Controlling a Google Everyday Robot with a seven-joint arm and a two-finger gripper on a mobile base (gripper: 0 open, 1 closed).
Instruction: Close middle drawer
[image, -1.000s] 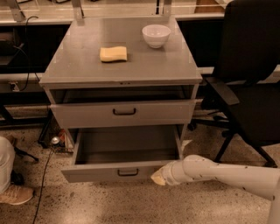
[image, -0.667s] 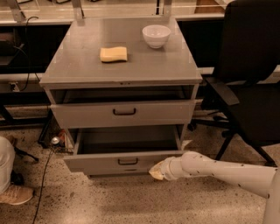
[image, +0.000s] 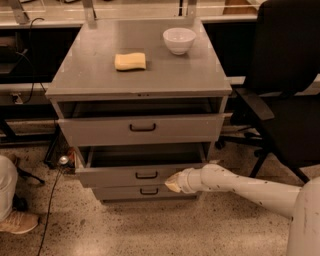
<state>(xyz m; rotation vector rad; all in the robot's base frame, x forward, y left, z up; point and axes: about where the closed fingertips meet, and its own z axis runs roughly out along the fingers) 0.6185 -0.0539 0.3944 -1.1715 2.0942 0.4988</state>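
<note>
Where the white arm (image: 240, 187) reaches in from the right, its gripper (image: 172, 183) lies against the front panel of the middle drawer (image: 115, 176), just right of the dark loop handle (image: 146, 175). The gripper is shut. That drawer stands partly out, between the taller-fronted top drawer (image: 100, 131), also ajar, and the bottom drawer (image: 120, 192). On the cabinet top (image: 165, 75) rest a yellow sponge (image: 130, 61) and a white bowl (image: 179, 40).

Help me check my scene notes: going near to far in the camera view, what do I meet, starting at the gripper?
The gripper, low, at the drawer front → middle drawer → yellow sponge → white bowl.
</note>
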